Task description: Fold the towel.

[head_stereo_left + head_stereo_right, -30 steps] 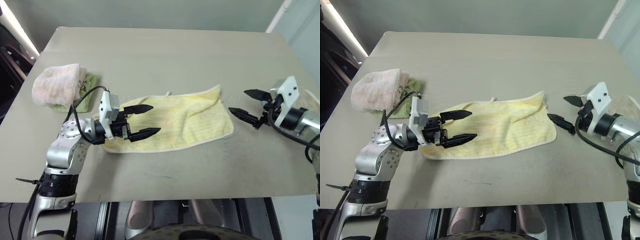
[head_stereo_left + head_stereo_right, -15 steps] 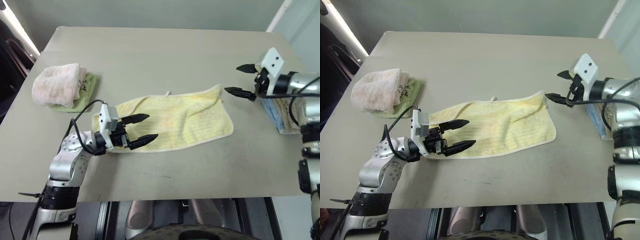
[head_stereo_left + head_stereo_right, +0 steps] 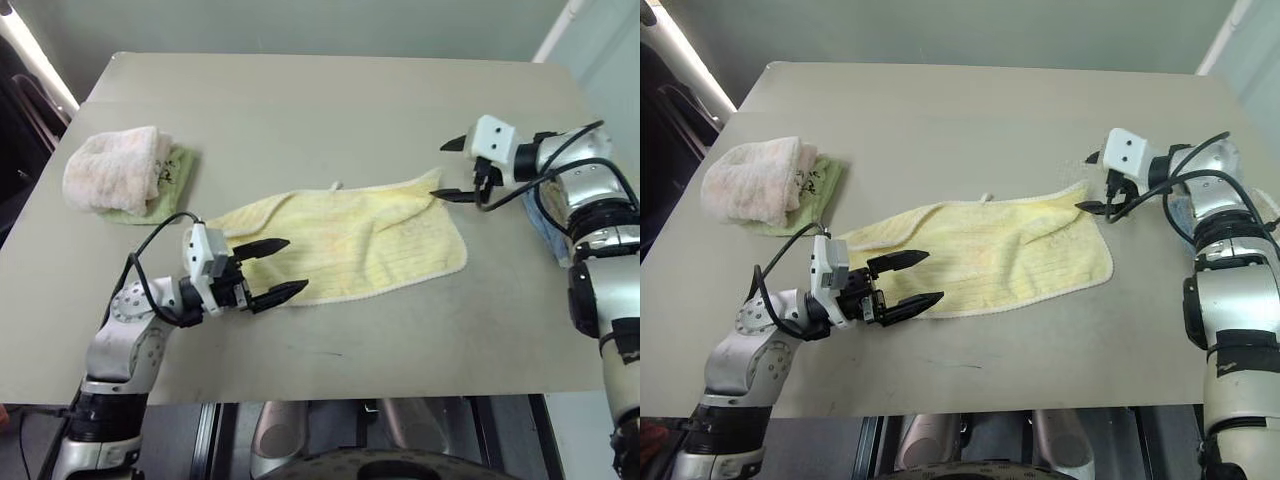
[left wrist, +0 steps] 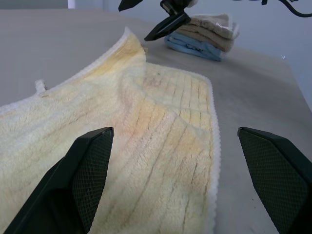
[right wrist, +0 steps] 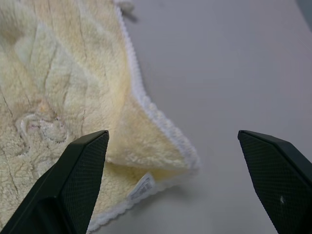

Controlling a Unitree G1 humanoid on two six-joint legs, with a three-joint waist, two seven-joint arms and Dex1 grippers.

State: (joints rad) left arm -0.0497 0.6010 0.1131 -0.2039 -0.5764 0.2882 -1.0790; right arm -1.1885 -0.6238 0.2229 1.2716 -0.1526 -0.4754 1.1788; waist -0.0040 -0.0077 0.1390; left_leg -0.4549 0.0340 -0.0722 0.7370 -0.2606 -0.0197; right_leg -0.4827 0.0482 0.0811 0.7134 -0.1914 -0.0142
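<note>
Towel, pale yellow w/ whitish corded edge, lies spread on the grey bench, roughly mid-bench, long axis running left-right and slightly skewed. Small loop tab sticks out from its far edge. Far-right corner is curled up/folded over on itself; right wrist view shows a small white tag under that fold.

Left end effector sits low at the towel's near-left corner, pointing along the towel toward the right. Fingers spread wide, nothing between them; far finger is over the towel, near finger at or just off the near edge. Whether they touch the cloth: can't tell.

Right end effector hovers at the towel's far-right corner, angled down and toward the left. Fingers wide apart, empty. Lower fingertip is just beside the curled corner; contact can't be told. In the right wrist view the folded corner lies between the two fingers.

Other stuff: fluffy pink-white rolled towel near the bench's left edge, resting on a green cloth, well apart from the yellow one. Folded beige towel stack w/ a blue cloth under it at the bench's right edge, just behind the right arm.
</note>
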